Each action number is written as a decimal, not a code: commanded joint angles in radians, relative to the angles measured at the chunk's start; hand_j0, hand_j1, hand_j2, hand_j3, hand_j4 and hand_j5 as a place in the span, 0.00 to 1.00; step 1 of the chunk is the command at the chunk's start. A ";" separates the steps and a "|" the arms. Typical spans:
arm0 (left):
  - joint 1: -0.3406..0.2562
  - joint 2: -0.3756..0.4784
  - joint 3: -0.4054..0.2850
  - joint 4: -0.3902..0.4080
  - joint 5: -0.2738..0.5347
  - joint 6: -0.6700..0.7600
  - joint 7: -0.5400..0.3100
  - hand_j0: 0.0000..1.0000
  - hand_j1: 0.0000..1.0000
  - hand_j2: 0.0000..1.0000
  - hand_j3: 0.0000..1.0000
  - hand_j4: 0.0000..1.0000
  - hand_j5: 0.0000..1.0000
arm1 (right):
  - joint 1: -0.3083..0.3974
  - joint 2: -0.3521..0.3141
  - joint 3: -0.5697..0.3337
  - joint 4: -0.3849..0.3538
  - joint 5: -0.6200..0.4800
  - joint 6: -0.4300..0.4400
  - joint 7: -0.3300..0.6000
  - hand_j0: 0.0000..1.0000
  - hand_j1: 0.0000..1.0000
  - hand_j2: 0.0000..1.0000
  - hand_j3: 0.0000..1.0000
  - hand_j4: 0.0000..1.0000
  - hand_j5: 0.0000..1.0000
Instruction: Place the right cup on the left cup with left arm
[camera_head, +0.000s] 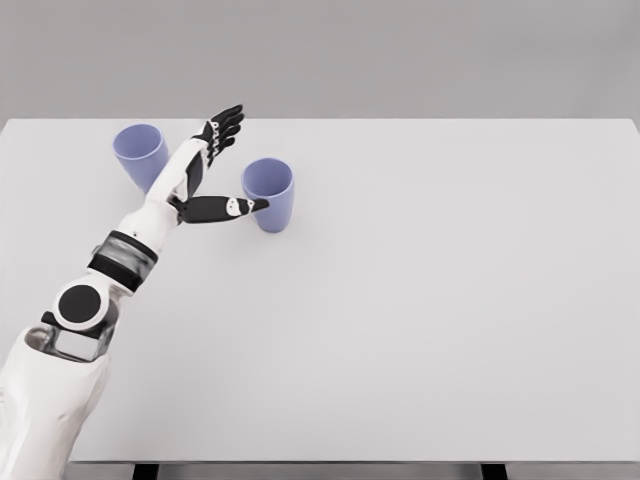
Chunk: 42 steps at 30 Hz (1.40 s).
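Lavender-blue is the colour of both cups on my screen, set against a pale grey table that fills most of the head view. I see the left cup standing upright near the table's far left corner, its mouth open toward the camera. I see the right cup also upright, a little nearer to me and to the right of the first, well apart from it.

My left arm comes in from the lower left and stretches diagonally up across the table, passing between the two cups. The left hand is open: its four dark fingers fan out straight toward the far edge of the table, past the left cup's right side, and hold nothing. The thumb sticks out sideways to the right, and its tip lies at the left wall of the right cup; I cannot tell from here whether it actually touches or only overlaps in the picture. Nothing is gripped.
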<state>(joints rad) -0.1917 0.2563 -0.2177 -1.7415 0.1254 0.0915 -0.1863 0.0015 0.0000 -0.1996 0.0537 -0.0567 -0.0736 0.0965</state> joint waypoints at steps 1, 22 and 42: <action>0.000 0.003 -0.003 0.003 0.005 -0.006 -0.001 1.00 1.00 1.00 1.00 1.00 1.00 | 0.000 0.000 0.000 0.000 0.000 0.000 0.000 1.00 1.00 1.00 1.00 1.00 1.00; -0.012 -0.017 -0.040 0.131 0.002 -0.012 -0.001 1.00 1.00 1.00 1.00 1.00 1.00 | 0.000 0.000 0.000 0.000 0.000 0.000 0.000 1.00 1.00 1.00 1.00 1.00 1.00; -0.058 -0.048 -0.040 0.229 0.020 -0.013 -0.001 1.00 1.00 1.00 1.00 1.00 1.00 | 0.000 0.000 0.000 0.000 0.000 0.000 0.000 1.00 1.00 1.00 1.00 1.00 1.00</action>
<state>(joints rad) -0.2500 0.2110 -0.2574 -1.5209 0.1422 0.0787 -0.1873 0.0015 0.0000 -0.1997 0.0537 -0.0567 -0.0736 0.0965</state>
